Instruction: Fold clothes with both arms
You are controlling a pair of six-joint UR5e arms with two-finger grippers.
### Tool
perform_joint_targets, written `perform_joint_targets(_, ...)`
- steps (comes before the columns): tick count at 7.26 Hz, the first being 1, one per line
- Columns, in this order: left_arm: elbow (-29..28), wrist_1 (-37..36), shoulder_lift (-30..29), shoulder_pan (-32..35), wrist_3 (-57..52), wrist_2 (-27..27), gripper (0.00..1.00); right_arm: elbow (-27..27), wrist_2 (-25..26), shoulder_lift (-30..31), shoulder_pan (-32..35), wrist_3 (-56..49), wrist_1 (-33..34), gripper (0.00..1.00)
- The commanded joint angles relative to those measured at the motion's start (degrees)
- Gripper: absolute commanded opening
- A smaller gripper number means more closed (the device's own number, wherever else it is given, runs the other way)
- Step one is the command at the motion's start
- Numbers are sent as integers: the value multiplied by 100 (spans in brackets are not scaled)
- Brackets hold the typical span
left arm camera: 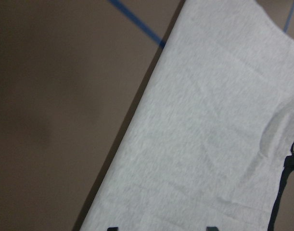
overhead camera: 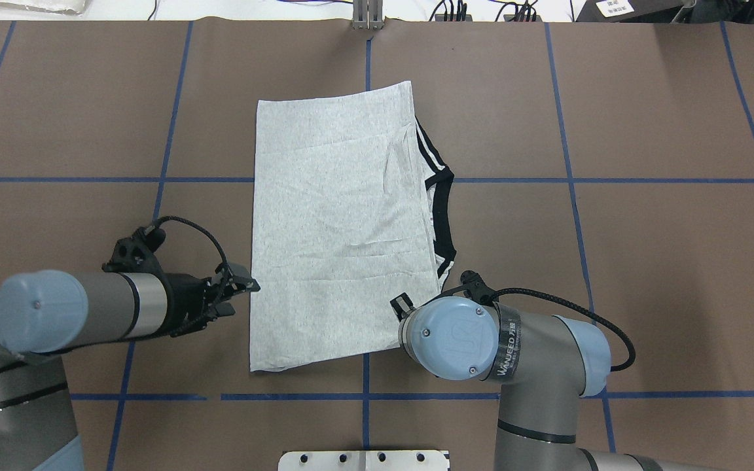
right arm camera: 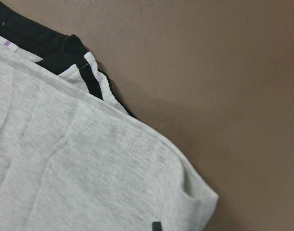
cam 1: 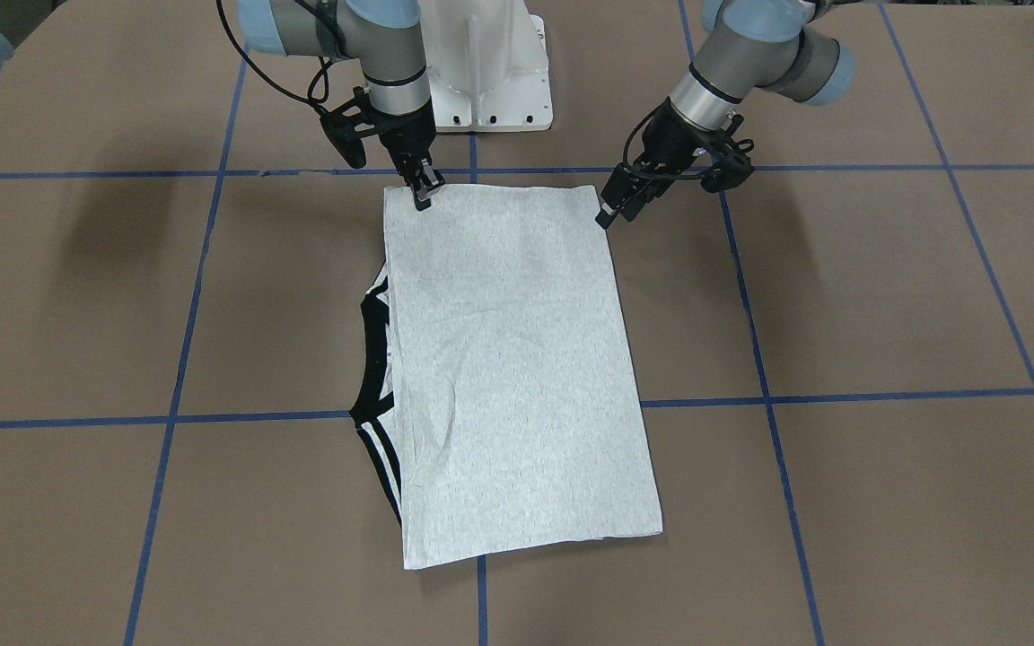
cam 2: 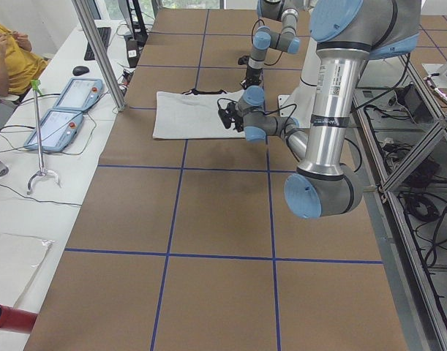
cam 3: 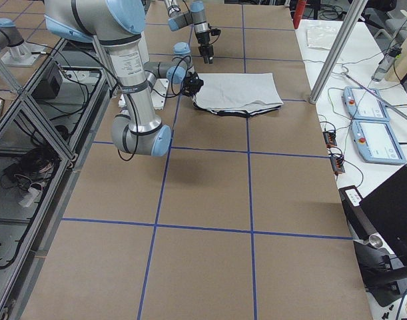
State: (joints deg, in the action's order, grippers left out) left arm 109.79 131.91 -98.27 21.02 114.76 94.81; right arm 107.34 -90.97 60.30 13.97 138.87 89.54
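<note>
Light heather-grey T-shirt (cam 1: 508, 359) lies folded lengthwise, flat, mid brown paper-covered worktop (cam 1: 885, 296); black collar trim (cam 1: 373, 341) pokes out on robot's R side. L tool (cam 1: 611, 211) sits at shirt's near L corner, fingers apart. R tool (cam 1: 423, 196) is on near R corner, fingers together; can't tell if cloth is pinched.

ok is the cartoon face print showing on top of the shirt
No, in the overhead view the T-shirt shows only plain grey fabric on top, with black trim peeking out along one edge.
</note>
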Motion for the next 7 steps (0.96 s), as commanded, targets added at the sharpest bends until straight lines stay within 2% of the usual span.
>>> perform_joint_targets(1,-45,-236,-17,-484,275,-287,64,6,0,-1,-8,0,2,0)
perform_joint_targets(4,-54,-236,1,-730,293,-296,59,-2,0,-9,-8,0,2,0)
perform_joint_targets(5,-72,-236,-8,-800,432,-296,49,6,0,-9,-8,0,2,0)
perform_joint_targets(7,-72,-245,27,-819,433,-296,49,6,0,-18,-8,0,2,0)
